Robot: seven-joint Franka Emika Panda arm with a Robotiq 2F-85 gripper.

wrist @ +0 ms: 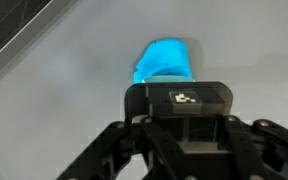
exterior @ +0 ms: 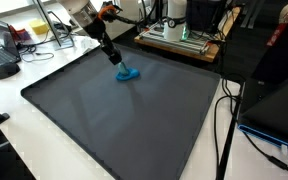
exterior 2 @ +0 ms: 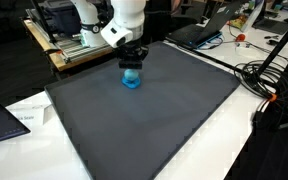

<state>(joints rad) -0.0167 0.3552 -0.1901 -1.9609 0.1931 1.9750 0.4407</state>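
A bright blue soft object [exterior: 130, 73] rests on the dark grey mat [exterior: 114, 120], near its far edge. My gripper [exterior: 118, 59] comes down onto it from above, fingers closed around a pale teal object above it. In an exterior view the blue object [exterior 2: 132, 80] sits directly under the gripper [exterior 2: 132, 62], with its base touching the mat [exterior 2: 154, 120]. In the wrist view the blue object [wrist: 162, 60] sticks out beyond the black gripper [wrist: 180, 92]. The gripper's body hides its fingertips there.
The mat lies on a white table [exterior: 19, 125]. Behind it stands a rack of equipment [exterior: 179, 35]. Black cables [exterior 2: 264, 80] run along one side of the mat. A dark laptop [exterior: 279, 110] lies off one edge, and a mouse [exterior: 6, 70] off another.
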